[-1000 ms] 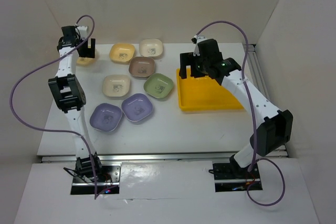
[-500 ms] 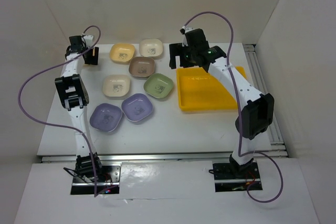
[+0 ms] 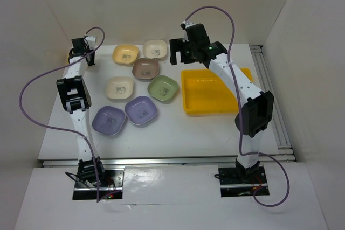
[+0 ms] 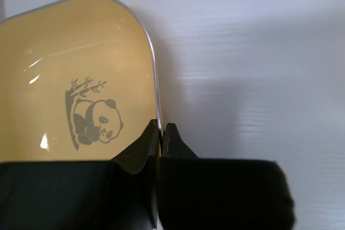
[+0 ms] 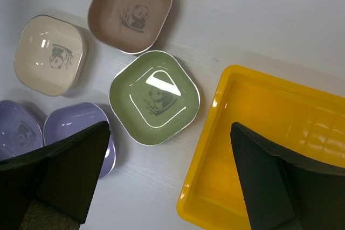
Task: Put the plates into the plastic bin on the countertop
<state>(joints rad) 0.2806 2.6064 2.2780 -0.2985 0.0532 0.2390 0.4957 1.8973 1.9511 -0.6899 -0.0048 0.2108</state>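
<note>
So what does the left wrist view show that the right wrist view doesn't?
Only left wrist: the held yellow plate, its rim pinched in the shut left pincer. Only right wrist: the brown plate, cream plate, green plate, lilac plates and the empty plastic bin, framed by the open right pincer. Both: the white countertop and panda-marked plates.

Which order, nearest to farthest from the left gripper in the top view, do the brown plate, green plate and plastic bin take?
From the left gripper, clamping the yellow plate:
1. Brown plate, back centre.
2. Green plate, right of centre.
3. Plastic bin, far right.
</note>
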